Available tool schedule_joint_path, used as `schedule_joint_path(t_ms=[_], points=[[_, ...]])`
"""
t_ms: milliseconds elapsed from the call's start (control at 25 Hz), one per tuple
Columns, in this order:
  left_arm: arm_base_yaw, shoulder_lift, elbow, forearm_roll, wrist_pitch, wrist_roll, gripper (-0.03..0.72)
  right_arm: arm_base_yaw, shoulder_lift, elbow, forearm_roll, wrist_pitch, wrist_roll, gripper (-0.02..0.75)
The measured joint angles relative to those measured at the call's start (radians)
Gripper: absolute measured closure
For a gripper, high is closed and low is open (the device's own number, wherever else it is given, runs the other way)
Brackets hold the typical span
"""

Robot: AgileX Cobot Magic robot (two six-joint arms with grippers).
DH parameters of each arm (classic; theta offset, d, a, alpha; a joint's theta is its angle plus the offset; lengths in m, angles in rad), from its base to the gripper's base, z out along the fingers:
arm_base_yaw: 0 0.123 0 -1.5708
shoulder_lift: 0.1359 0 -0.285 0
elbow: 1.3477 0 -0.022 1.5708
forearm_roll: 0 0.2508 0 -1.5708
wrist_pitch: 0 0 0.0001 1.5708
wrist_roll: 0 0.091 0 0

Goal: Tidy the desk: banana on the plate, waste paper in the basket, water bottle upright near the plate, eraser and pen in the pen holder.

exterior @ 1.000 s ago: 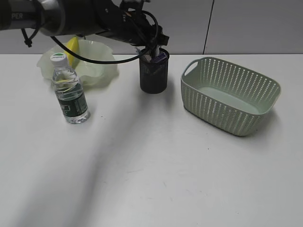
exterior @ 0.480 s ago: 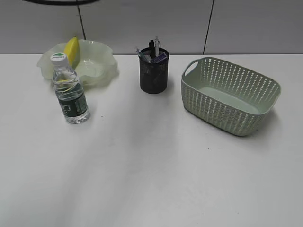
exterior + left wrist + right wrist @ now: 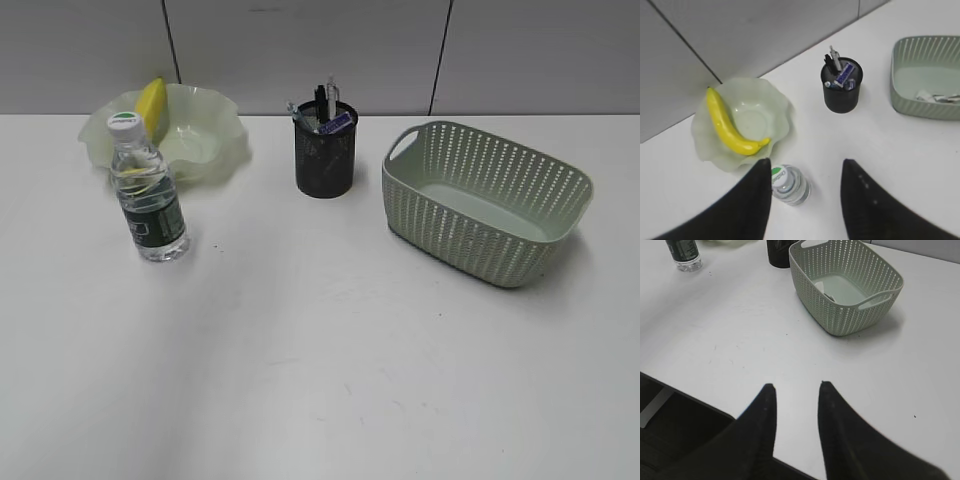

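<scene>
The banana (image 3: 152, 103) lies in the pale green ruffled plate (image 3: 215, 150) at the back left; both show in the left wrist view, banana (image 3: 727, 127), plate (image 3: 777, 112). The water bottle (image 3: 146, 190) stands upright in front of the plate. The black mesh pen holder (image 3: 324, 155) holds pens and a blue-wrapped eraser (image 3: 844, 75). The waste paper (image 3: 935, 96) lies in the sage green basket (image 3: 485, 200). My left gripper (image 3: 806, 162) is open and empty, high above the bottle (image 3: 788, 184). My right gripper (image 3: 796, 386) is open and empty over the desk's front edge. Neither gripper shows in the exterior view.
A grey panelled wall (image 3: 400, 50) runs along the back of the white desk (image 3: 320, 350). The desk's front edge (image 3: 685, 395) drops to a dark space below in the right wrist view.
One second ago the left arm reached over the pen holder in the exterior view. It has since lifted away and left that view. The objects have not moved.
</scene>
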Motion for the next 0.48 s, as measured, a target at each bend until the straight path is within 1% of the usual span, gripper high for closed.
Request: schedule_joint_path(t_ms=[80, 200, 320, 480], points=[[0.000, -0.088, 0.049, 0.012, 0.005, -0.021, 0.352, 0.000, 0.000, 0.000, 0.000, 0.000, 0.000, 0.496], [0.000, -0.247, 0.165, 0.013, 0.007, -0.038, 0.353, 0.000, 0.000, 0.000, 0.000, 0.000, 0.000, 0.496], [0.000, -0.402, 0.333, 0.006, 0.009, -0.038, 0.354, 0.000, 0.000, 0.000, 0.000, 0.000, 0.000, 0.496], [0.000, -0.642, 0.606, -0.009, 0.011, -0.038, 0.363, 0.000, 0.000, 0.000, 0.000, 0.000, 0.000, 0.496]])
